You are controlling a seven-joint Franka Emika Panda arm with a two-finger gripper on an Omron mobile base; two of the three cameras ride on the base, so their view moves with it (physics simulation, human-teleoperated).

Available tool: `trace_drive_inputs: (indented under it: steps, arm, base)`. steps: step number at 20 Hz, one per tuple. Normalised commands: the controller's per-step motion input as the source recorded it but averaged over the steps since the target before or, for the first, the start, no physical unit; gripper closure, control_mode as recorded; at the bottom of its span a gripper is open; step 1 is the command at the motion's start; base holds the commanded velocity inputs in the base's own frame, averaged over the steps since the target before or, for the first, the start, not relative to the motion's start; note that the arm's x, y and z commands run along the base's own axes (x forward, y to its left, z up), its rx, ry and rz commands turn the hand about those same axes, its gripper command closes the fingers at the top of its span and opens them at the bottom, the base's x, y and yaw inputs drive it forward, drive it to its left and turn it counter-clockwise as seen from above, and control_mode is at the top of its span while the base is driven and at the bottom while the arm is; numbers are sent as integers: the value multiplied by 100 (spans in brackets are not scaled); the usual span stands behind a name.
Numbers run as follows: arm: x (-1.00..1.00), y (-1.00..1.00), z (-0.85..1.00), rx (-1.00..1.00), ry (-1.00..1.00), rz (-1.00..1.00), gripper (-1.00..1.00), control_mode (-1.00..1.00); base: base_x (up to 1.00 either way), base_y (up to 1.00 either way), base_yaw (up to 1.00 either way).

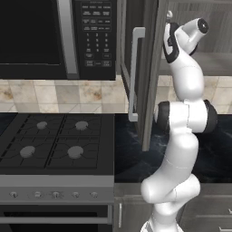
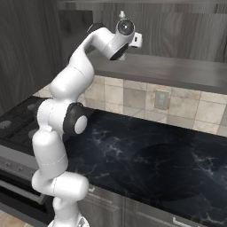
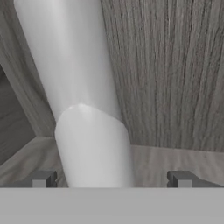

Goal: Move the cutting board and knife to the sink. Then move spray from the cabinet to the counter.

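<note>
From the left base view, the arm is reaching up from the lower right into the open cabinet (image 1: 190, 27), whose grey wood-grain door (image 1: 147, 72) is standing swung outward with its white bar handle (image 1: 134, 74) facing the camera. A black microwave (image 1: 56, 38) is hanging to the left, above a stove (image 1: 56, 145) with four burners. The counter (image 1: 136, 156) is lying black and veined below the door. A small pale tip, probably the spray (image 1: 169, 15), is peeking out above the wrist; too little is showing to be certain.

From the right base view, the arm is bending up over the counter (image 2: 155, 155), its hand sitting at the cabinet (image 2: 177, 35) shelf level. The spray's nozzle (image 2: 121, 16) is just poking above the hand. A tiled backsplash (image 2: 133, 99) with an outlet (image 2: 161, 100) is running behind.

From the hand view, the spray (image 3: 83, 100) is standing very close, between the two fingertips (image 3: 41, 178), on the cabinet shelf (image 3: 175, 159) against the wood-grain back wall. The gripper (image 3: 111, 179) is standing spread wide, jaws either side of the bottle, with gaps showing to each tip, not grasping it.
</note>
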Motion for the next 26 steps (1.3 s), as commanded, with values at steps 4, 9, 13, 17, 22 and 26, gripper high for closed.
trace_drive_inputs:
  steps: [4,9,13,17,22,26]
  arm:
    - [12,0,-10,0,-1,0,-100,-100]
    - [12,0,-9,0,-2,0,-100,-100]
    - [4,0,-6,0,-3,0,100,-100]
    - [0,-4,-3,1,-3,0,100,-100]
    - [0,-3,-5,3,0,0,100,-100]
    - [0,0,-6,4,0,0,100,-100]
  base:
    - [0,0,0]
    - [0,0,0]
    - [0,0,0]
    - [0,0,0]
    - [0,0,0]
    - [0,0,0]
